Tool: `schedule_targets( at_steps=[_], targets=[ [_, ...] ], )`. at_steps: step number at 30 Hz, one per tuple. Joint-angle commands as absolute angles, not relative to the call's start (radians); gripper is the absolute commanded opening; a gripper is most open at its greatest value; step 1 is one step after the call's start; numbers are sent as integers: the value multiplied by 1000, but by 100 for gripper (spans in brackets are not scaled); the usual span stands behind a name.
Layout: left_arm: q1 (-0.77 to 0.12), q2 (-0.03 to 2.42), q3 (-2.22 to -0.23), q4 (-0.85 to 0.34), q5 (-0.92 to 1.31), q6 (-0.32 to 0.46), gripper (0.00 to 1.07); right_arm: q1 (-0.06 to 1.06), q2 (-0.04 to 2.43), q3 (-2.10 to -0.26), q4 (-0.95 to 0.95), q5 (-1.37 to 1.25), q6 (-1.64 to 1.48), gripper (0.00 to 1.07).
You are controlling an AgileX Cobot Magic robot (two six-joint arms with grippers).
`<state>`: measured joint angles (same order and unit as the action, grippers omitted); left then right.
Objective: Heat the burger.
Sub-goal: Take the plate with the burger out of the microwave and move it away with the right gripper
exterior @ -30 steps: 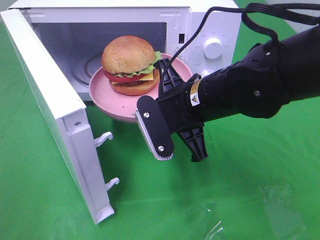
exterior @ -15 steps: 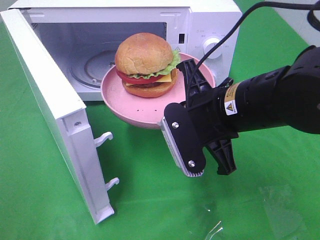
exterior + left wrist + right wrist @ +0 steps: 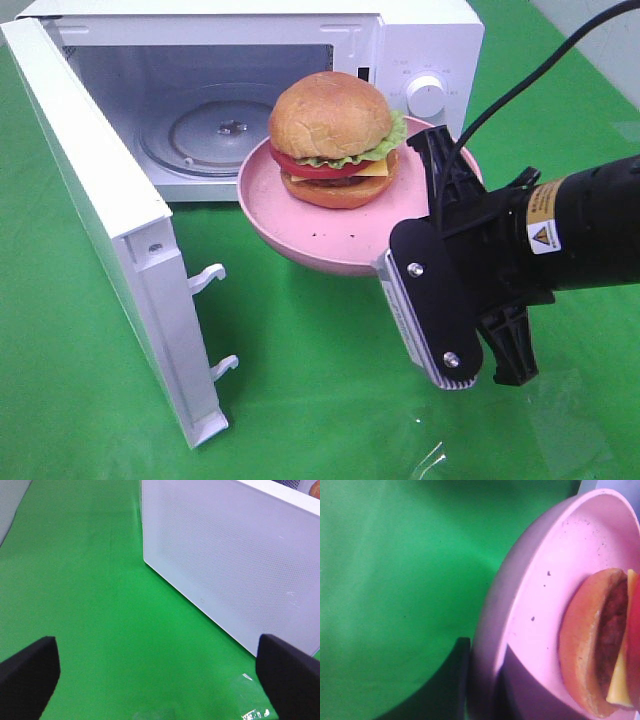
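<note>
Carrying step, judged: right jaws (image 3: 432,215) clamped on rim of pink plate (image 3: 320,235), burger (image 3: 335,140) beyond them on plate, held above green counter (image 3: 300,380) outside open microwave (image 3: 230,110). Left jaws (image 3: 160,672) spread wide, empty. Next: plate level away from microwave.

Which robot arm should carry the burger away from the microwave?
The right one, most likely. Its gripper is shut on the pink plate carrying the burger, held up in front of the open microwave. The left gripper is open and empty, outside the door.
</note>
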<state>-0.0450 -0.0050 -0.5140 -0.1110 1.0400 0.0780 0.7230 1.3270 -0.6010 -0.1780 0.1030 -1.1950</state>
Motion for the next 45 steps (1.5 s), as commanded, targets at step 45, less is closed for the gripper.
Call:
schedule_targets(
  at_steps=[45],
  targets=[
    [-44, -23, -510, -113, 1034, 74, 100, 722, 890, -484, -642, 649, -338, 0]
  ],
)
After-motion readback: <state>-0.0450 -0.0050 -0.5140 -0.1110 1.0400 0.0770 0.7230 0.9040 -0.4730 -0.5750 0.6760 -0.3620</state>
